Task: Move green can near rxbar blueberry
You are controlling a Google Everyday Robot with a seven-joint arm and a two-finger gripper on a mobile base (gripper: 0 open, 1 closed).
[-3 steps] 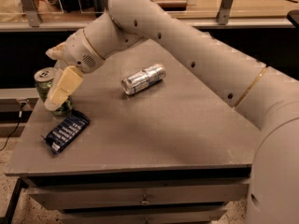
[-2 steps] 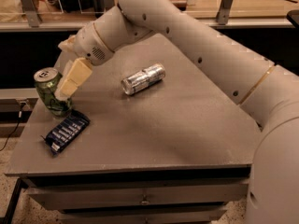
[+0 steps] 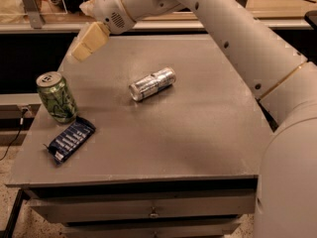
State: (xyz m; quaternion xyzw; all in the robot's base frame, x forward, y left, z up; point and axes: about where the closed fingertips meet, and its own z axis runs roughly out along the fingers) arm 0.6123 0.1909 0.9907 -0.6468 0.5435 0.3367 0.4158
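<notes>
the green can [image 3: 57,97] is standing upright at the left edge of the table [image 3: 198,133], just beside the upper end of the rxbar blueberry [image 3: 71,140], which is lying flat at a slant toward the front-left corner; whether can and wrapper are touching cannot be told. the gripper [image 3: 81,50] is hovering above the rear-left part of the table, apart from the can and carrying nothing (whether it is parted or closed cannot be told from this view). a silver can [image 3: 152,84] is lying on its side near the table centre. judging from this layout, the placement is looking complete; the next move is calling for a clean retreat of the arm without brushing the upright can.
</notes>
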